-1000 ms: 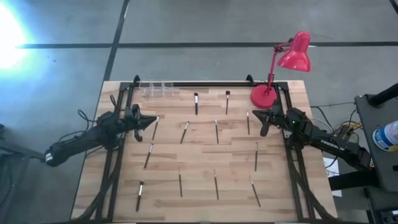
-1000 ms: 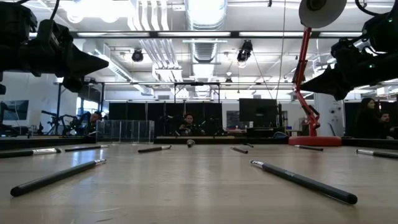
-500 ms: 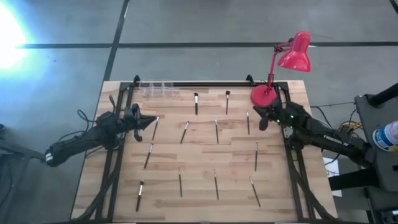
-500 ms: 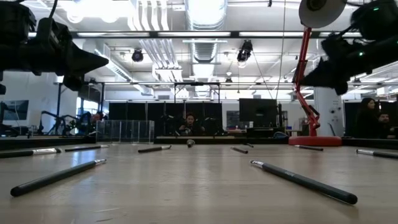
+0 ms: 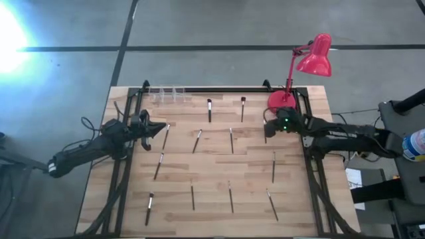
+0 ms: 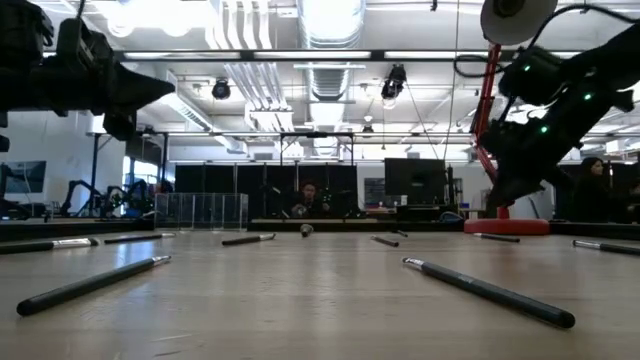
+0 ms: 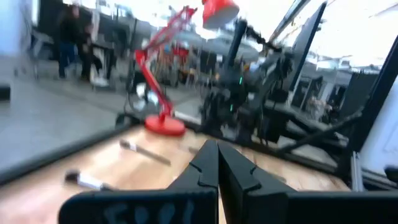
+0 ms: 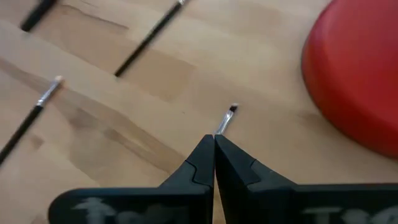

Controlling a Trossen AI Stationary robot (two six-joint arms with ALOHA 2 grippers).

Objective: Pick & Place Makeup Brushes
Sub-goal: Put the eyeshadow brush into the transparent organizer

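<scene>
- I see my right gripper (image 5: 267, 127) pressed together, empty, pointing down over one brush (image 8: 225, 118) beside the red lamp's base (image 5: 281, 101).
- My left gripper (image 5: 163, 129) is pinched together too, holding nothing, above the desk's (image 5: 219, 166) left side.
- The makeup brushes (image 5: 198, 140) lie scattered flat across the wood.

Red lamp base (image 5: 281, 101) crowds the right claw (image 5: 267, 128); mid-table gaps between brushes (image 5: 231, 139) lie open.
</scene>
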